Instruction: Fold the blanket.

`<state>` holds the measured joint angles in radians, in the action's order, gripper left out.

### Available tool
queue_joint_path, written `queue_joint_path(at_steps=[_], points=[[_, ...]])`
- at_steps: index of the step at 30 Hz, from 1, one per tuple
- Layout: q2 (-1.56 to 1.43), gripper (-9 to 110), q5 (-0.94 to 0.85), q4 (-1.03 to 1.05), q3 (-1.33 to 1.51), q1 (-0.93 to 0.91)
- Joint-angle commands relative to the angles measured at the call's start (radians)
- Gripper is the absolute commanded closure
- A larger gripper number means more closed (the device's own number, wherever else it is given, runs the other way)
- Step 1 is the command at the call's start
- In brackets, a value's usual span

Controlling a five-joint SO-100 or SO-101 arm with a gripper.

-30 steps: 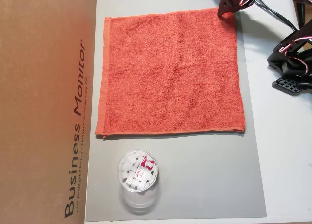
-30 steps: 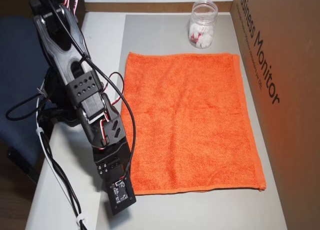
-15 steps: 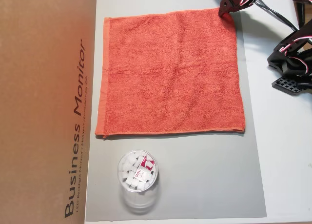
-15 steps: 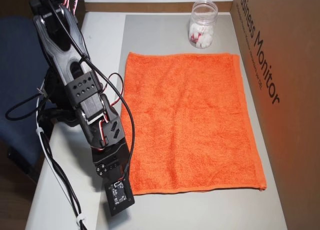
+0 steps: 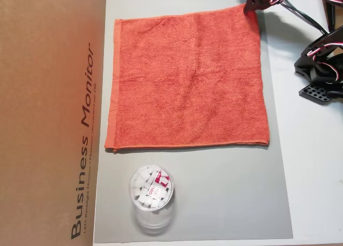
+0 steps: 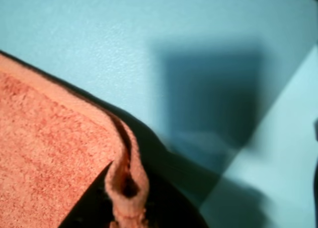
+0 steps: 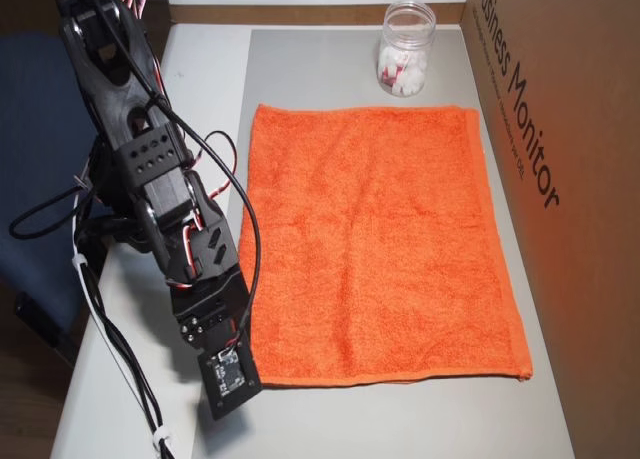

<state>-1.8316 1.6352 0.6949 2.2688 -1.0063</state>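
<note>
Newly pinched, lifted blanket (image 5: 187, 80) corner

Both overhead views look down on the same grey mat (image 5: 225, 203), from opposite sides: the jar (image 5: 151, 194) sits toward 6 o'clock in one (image 7: 405, 49), 12 o'clock in the other. The wrist view hangs very close over the blanket's corner.

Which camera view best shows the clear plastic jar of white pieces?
An overhead view, where the clear plastic jar sits unobstructed near the bottom. Another overhead view shows it smaller, at the top. The wrist view misses it.
</note>
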Motion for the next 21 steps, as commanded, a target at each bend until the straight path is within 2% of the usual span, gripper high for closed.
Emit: queue_joint_path(at_steps=[1, 21], points=[[-0.083, 102, -0.015, 0.003, 0.005, -0.026], [-0.419, 102, 0.006, 0.152, 0.006, -0.023]])
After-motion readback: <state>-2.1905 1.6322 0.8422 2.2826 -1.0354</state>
